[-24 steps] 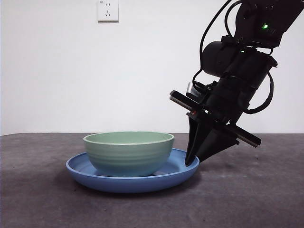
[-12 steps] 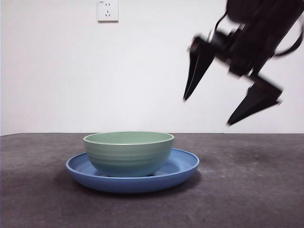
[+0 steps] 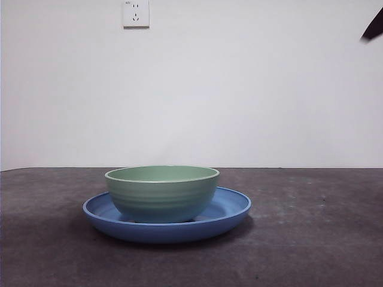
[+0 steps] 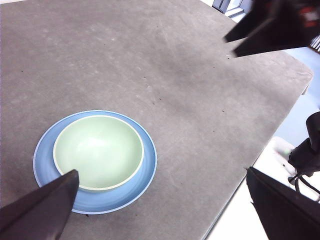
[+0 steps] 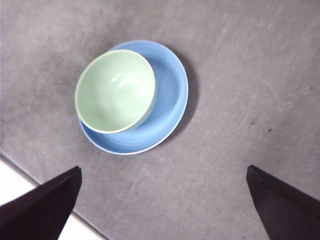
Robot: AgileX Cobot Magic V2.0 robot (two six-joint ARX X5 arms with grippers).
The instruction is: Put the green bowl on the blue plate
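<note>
The green bowl [image 3: 161,194] stands upright inside the blue plate [image 3: 230,209] on the dark grey table, a little left of the plate's middle. Nothing touches them. My left gripper [image 4: 161,172] is open and empty, high above the table, with the bowl [image 4: 97,150] and plate [image 4: 145,175] below it. My right gripper [image 5: 164,169] is open and empty, also high above the bowl [image 5: 115,90] and plate [image 5: 172,95]. In the front view only a black tip [image 3: 374,28] of an arm shows at the top right corner.
A white wall with a socket [image 3: 136,13] stands behind the table. The table's edge [image 4: 280,115] shows in the left wrist view, with the other arm's gripper [image 4: 270,27] above it. The table's edge [image 5: 30,175] also shows in the right wrist view.
The gripper that stood by the plate's right rim has opened, risen up and to the right, and left the front view except for a tip. Bowl and plate have not moved.
</note>
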